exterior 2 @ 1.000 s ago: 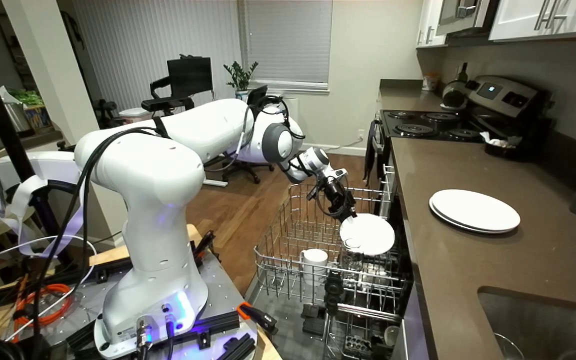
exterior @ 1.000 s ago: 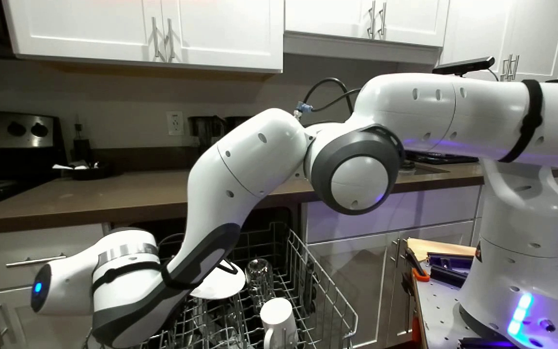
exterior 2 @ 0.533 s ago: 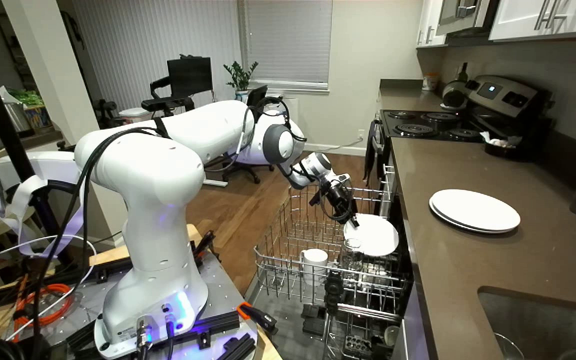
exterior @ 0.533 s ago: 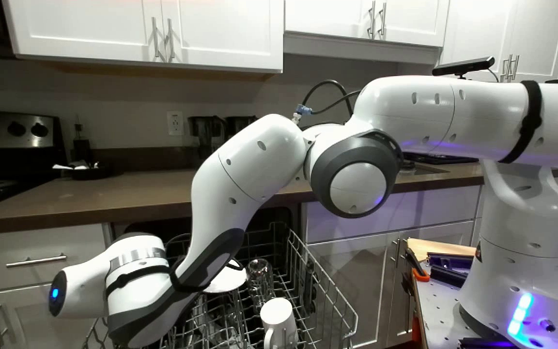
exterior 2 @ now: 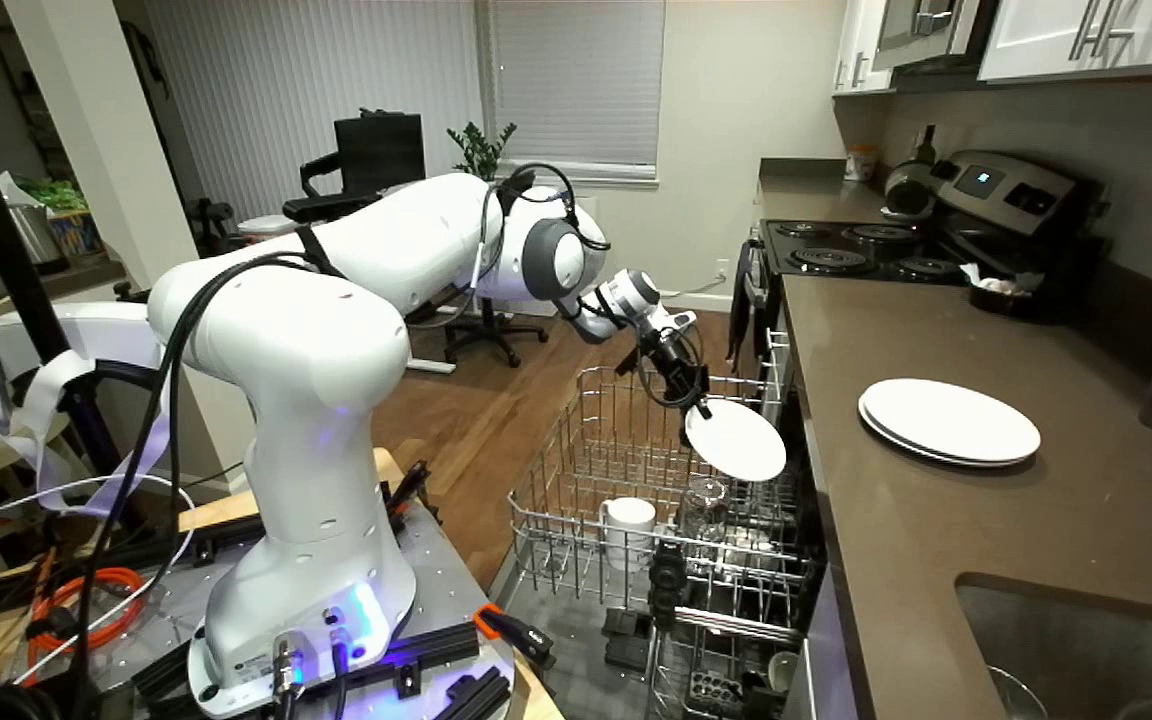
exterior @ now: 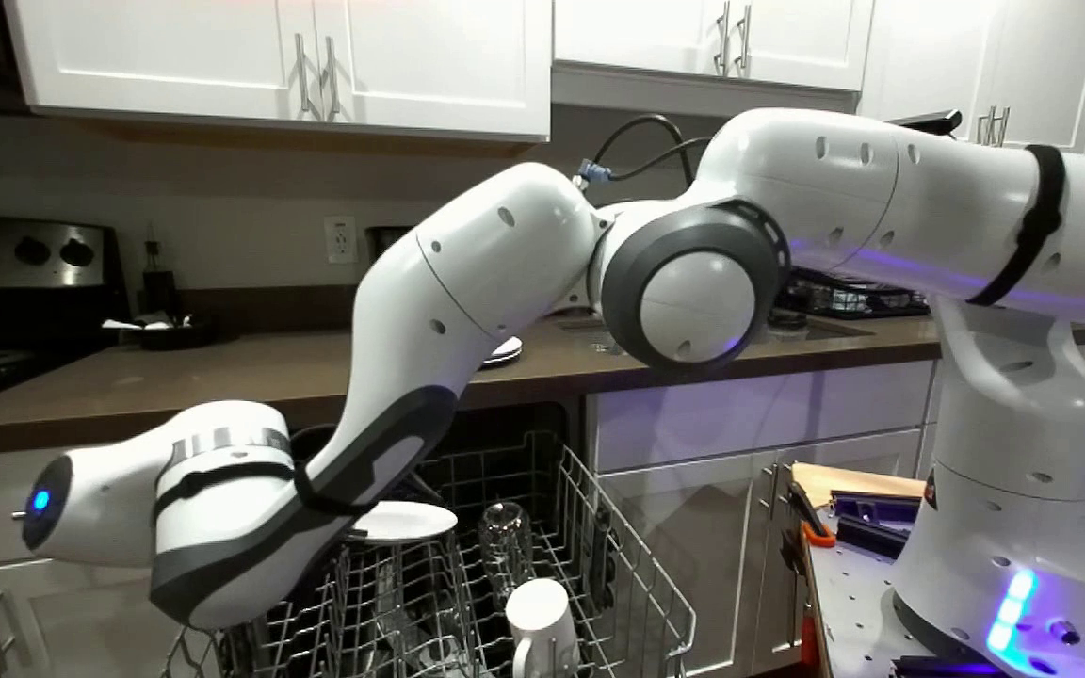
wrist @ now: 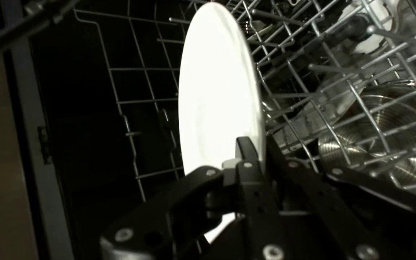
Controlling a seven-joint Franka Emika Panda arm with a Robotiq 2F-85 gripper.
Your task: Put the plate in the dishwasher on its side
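Observation:
The white plate [exterior 2: 736, 440] hangs tilted over the far part of the dishwasher rack [exterior: 632, 535], its near rim caught in my gripper [exterior 2: 698, 410]. In the wrist view the plate [wrist: 217, 90] appears as a narrow oval. One black finger [wrist: 247, 148] of my gripper [wrist: 260, 151] lies across its face, while the opposite finger is dark and sits behind the rim. The plate [exterior: 406, 521] looks nearly flat in an exterior view, where the arm hides my gripper. Pulled-out wire racks of the dishwasher stand below, with upright tines and a dark interior [exterior: 542, 424] behind.
A white cup [exterior 2: 629, 530] and an upturned glass [exterior 2: 704, 505] stand in the upper rack, the glass close to the plate. Through the wires a shiny metal pan [wrist: 385, 126] shows. Stacked white plates [exterior 2: 951, 420] lie on the brown counter [exterior 2: 936, 540], beside the dishwasher.
My gripper has closed on the plate's rim. Arm and plate dipped slightly, then rose above the rack, and the plate has tipped flatter. The cup and glass have stayed put.

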